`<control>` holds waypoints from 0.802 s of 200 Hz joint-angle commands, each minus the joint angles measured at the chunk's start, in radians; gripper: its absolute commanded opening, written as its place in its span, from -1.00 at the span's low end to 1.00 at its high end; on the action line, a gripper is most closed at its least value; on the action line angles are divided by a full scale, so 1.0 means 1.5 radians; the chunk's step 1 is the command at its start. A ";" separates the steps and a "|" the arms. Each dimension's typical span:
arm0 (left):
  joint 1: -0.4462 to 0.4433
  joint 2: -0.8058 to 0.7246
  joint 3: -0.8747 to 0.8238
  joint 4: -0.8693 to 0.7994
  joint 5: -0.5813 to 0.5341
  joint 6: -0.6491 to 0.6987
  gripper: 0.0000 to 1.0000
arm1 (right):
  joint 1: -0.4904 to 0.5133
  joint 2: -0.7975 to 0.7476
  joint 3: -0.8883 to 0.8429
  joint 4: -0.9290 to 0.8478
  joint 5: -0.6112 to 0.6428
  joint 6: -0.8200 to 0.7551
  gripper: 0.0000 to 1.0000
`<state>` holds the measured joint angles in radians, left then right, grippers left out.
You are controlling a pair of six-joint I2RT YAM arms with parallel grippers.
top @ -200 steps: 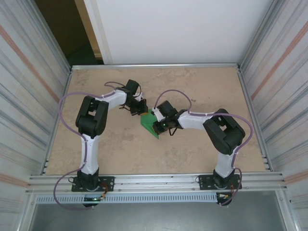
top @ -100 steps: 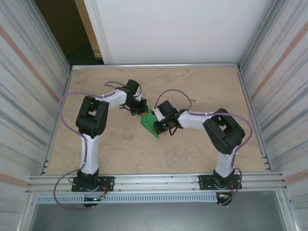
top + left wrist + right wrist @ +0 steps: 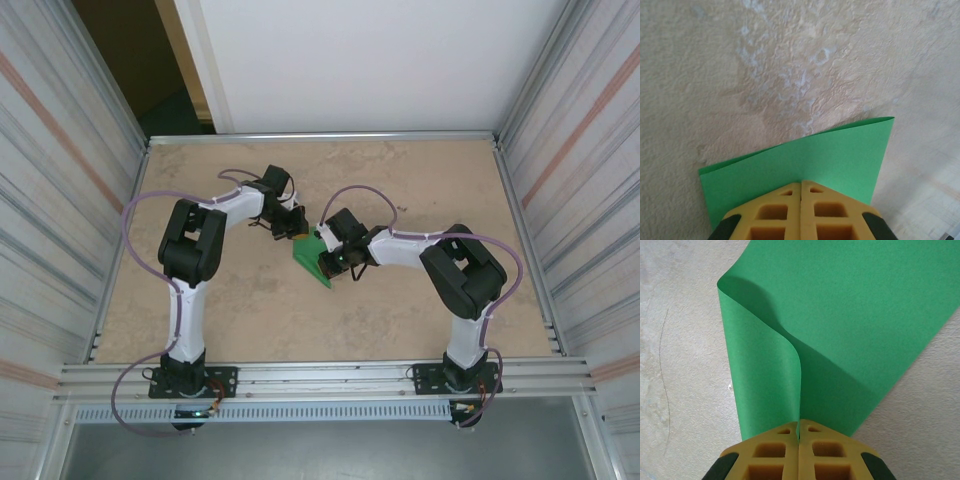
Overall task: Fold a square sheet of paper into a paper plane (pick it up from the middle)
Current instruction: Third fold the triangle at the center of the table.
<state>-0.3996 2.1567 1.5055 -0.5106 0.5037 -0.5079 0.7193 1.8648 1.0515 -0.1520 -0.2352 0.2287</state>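
The square sheet of paper (image 3: 306,256) is bright green and lies near the middle of the table, between the two arms. My right gripper (image 3: 799,421) is shut on the sheet's near edge. That edge curls up from the table in a standing fold (image 3: 765,365) and runs into the seam between the yellow fingers (image 3: 771,450), while the rest of the sheet (image 3: 865,305) lies flat beyond. My left gripper (image 3: 801,183) is shut, its tips down on the paper (image 3: 815,155) at the sheet's far corner. From above, the left gripper (image 3: 296,234) and right gripper (image 3: 327,264) sit at opposite sides of the sheet.
The beige mottled tabletop (image 3: 400,310) is bounded by metal rails (image 3: 320,136) and ribbed side walls (image 3: 70,200). Purple cables (image 3: 140,205) loop over both arms. Both arm bases (image 3: 190,375) stand at the near edge.
The right wrist has shifted a touch toward the left arm. The paper and the left arm stand as before.
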 commanded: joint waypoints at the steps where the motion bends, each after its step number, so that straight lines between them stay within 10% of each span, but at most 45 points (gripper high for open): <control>1: -0.010 0.039 -0.005 -0.039 -0.024 0.015 -0.91 | -0.002 0.015 0.017 -0.015 0.000 0.005 -1.00; 160: 0.012 -0.016 -0.039 0.025 0.038 -0.027 -0.83 | -0.006 0.006 0.017 -0.029 -0.016 0.030 -1.00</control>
<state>-0.3737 2.0987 1.4525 -0.4603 0.5346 -0.5568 0.7193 1.8675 1.0550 -0.1581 -0.2386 0.2367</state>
